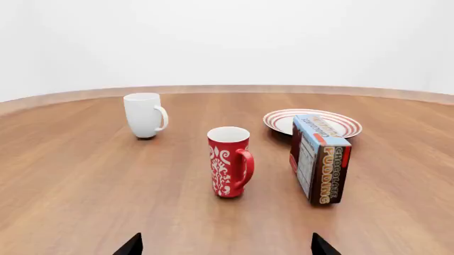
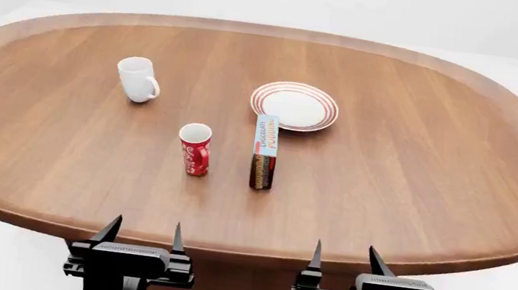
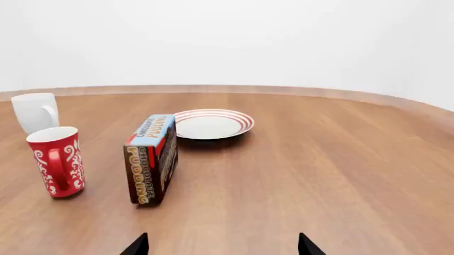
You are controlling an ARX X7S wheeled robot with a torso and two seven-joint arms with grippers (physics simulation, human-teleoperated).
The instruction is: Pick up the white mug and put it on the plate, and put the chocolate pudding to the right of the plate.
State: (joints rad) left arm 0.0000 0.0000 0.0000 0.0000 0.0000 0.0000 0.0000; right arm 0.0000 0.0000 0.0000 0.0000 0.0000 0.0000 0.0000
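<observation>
While both my grippers, left [image 2: 142,234] and right [image 2: 344,258], hang spread and holding nothing off the table's [image 2: 455,162] near edge, I see the white mug [image 2: 137,79] at eleven o'clock, the plate [image 2: 295,106] bare at twelve, the chocolate pudding [image 2: 264,151] upright just before it, beside a red mug [image 2: 195,149].

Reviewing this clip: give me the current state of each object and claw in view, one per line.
Glossy white ceramic mug: upright, empty, on the wooden table, untouched.
Red mug with white scrollwork: upright, empty.
Round red-ringed white plate: flat, nothing on it.
Blue-and-brown chocolate pudding box: standing on edge, just in front of the plate.
Left claw: open, empty.
Right claw: open, empty.
</observation>
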